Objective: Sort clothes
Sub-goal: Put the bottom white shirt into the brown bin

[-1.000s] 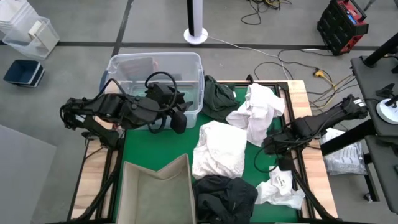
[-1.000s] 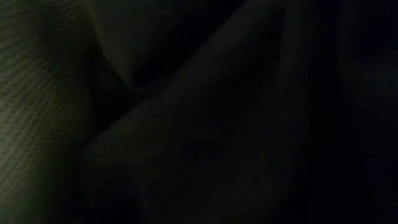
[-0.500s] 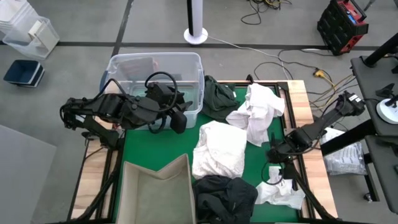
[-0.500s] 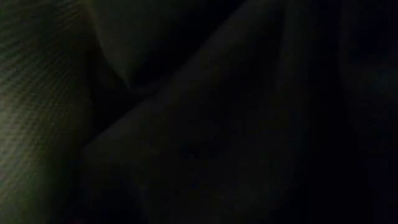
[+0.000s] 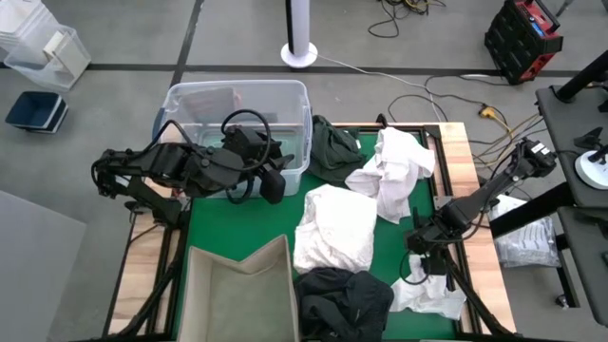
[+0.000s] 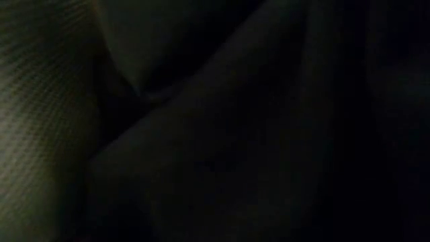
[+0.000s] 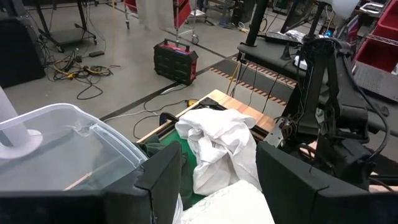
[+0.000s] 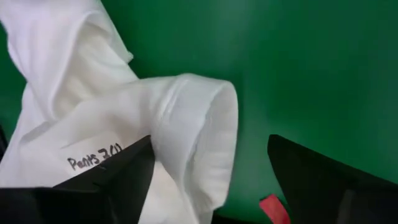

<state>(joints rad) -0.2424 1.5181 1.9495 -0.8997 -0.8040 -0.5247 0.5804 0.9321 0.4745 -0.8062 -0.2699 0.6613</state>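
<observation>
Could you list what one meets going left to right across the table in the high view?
left gripper by the clear plastic tub → dark green garment → white garment → right gripper, open over a small white garment.

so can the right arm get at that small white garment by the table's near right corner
Probably yes: the right end effector hangs open just above the small white garment, a fold sitting between its fingers, with nothing else in between.

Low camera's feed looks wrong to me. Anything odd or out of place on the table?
Yes: the low view is filled by dark fabric, so it shows nothing of the table. In the high view a black garment lies heaped at the table's near edge, probably what covers that camera. Nothing looks spilled or damaged.
</observation>
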